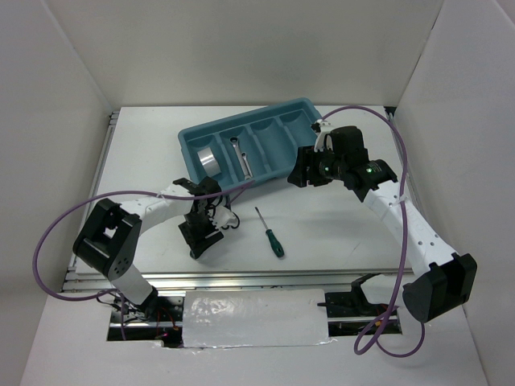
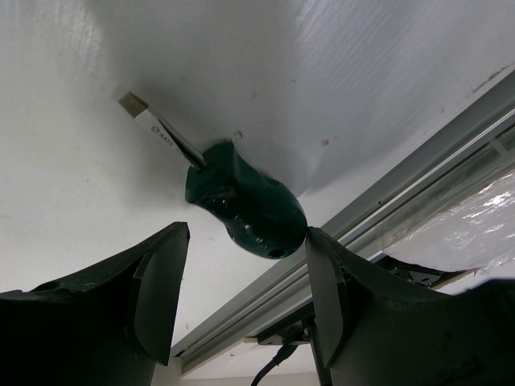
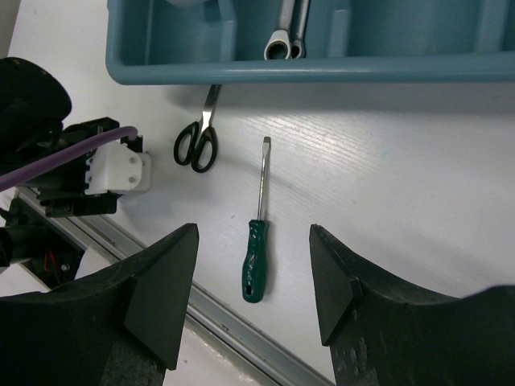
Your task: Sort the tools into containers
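**Lot: tools for sorting, part filed**

**Counted**
- Tray [image 3: 362, 71]: 1, teal, with four compartments.
- Tape [image 1: 208, 159]: 1, filed in the left end compartment.
- Wrenches [image 3: 279, 42]: 2, filed side by side in the next compartment.
- Stubby [image 2: 249, 211]: 1, loose on the table [image 3: 418, 161], near the rail [image 2: 402, 181] at the near edge.
- Long driver [image 3: 260, 217]: 1, loose and flat, apart from the tray, blade pointed toward it.
- Scissors [image 3: 196, 143]: 1, loose, just beside the tray's near wall and close to the left wrist.

Three of the six tools are judged filed, three not yet.

**Claws: 2**
- Left claw [image 2: 245, 233]: spread wide, with nothing gripped. One finger is set on each side of the stubby's handle, one almost at it and the other apart from it. Whether the tips are down at handle height cannot be told for sure.
- Right claw [image 3: 251, 237]: spread wide and empty, held above the table near the tray, with the long driver below it.

**Risks noted**
- The handle is fat and rounded. If the claw is closed off-centre, it may be shoved sideways or squeezed out.
- The rail is close, so a rolled stubby could be lost over the near edge.
- A grip taken too high may catch only the crown of the handle, and the tool may be dropped on the way to the tray.
- The scissors lie near the left arm, so they may be knocked by a careless swing.
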You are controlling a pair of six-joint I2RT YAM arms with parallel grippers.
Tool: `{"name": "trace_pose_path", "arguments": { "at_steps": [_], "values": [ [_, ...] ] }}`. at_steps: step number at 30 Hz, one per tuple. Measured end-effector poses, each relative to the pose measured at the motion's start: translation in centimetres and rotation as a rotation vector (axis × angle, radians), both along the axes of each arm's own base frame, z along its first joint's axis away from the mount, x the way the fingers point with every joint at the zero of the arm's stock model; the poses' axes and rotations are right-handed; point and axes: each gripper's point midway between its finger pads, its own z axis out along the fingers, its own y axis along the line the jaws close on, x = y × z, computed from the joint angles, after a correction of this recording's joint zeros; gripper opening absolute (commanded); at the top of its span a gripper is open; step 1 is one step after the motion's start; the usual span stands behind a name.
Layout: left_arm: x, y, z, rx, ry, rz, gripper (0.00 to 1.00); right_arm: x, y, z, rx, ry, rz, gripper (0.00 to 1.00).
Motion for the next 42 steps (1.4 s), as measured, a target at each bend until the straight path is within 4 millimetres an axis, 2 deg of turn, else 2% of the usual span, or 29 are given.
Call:
{"name": "trace_pose_path", "arguments": {
  "at_steps": [6, 14, 20, 21, 23, 25, 29, 32, 34, 36, 38, 40, 42],
  "values": [
    [0.1, -0.6, -1.0, 0.001, 0.038, -0.002, 0.68, 0.0, 0.0, 0.0, -0.001, 0.0, 0.0, 0.65],
    [0.7, -1.2, -1.8, 0.003, 0.068, 0.005, 0.51, 0.1, 0.0, -0.3, -0.005, 0.006, 0.002, 0.64],
    [1.3, -2.2, -1.2, -0.049, 0.049, 0.006, 0.3, 0.1, 0.1, -0.3, -0.007, 0.006, 0.001, 0.63],
    [1.5, -2.5, -0.8, -0.068, 0.035, 0.009, 0.22, 0.1, 0.1, -0.3, -0.006, 0.006, 0.002, 0.62],
    [2.4, -3.4, 1.2, -0.137, -0.026, 0.017, 0.12, 0.1, 0.2, -0.3, -0.002, 0.006, 0.006, 0.62],
    [3.7, -4.6, 4.3, -0.241, -0.126, 0.035, 0.09, 0.0, 0.4, -0.1, 0.009, 0.007, 0.012, 0.61],
    [6.7, -6.9, 13.6, -0.524, -0.436, 0.078, 0.08, -0.5, 1.6, 1.1, 0.068, 0.019, 0.054, 0.62],
    [7.1, -7.7, 20.5, -0.731, -0.631, 0.114, 0.07, -0.6, 4.4, 4.4, 0.157, 0.006, 0.139, 0.67],
    [6.8, -8.2, 24.1, -0.85, -0.706, 0.134, 0.05, -0.4, 6.8, 7.3, 0.222, -0.028, 0.218, 0.68],
    [6.6, -8.8, 26.3, -0.94, -0.731, 0.15, 0.05, -0.5, 9.1, 9.8, 0.274, -0.056, 0.295, 0.68],
    [6.4, -9.4, 27.7, -1.018, -0.712, 0.178, 0.04, -1.1, 11.2, 11.7, 0.315, -0.074, 0.375, 0.68],
    [6.6, -9.9, 28.3, -1.079, -0.682, 0.202, 0.03, -1.7, 13.2, 13.0, 0.345, -0.083, 0.443, 0.67],
    [6.6, -10.1, 28.0, -1.123, -0.647, 0.238, 0.02, -2.3, 14.4, 13.4, 0.364, -0.076, 0.492, 0.65]
  ]
}}
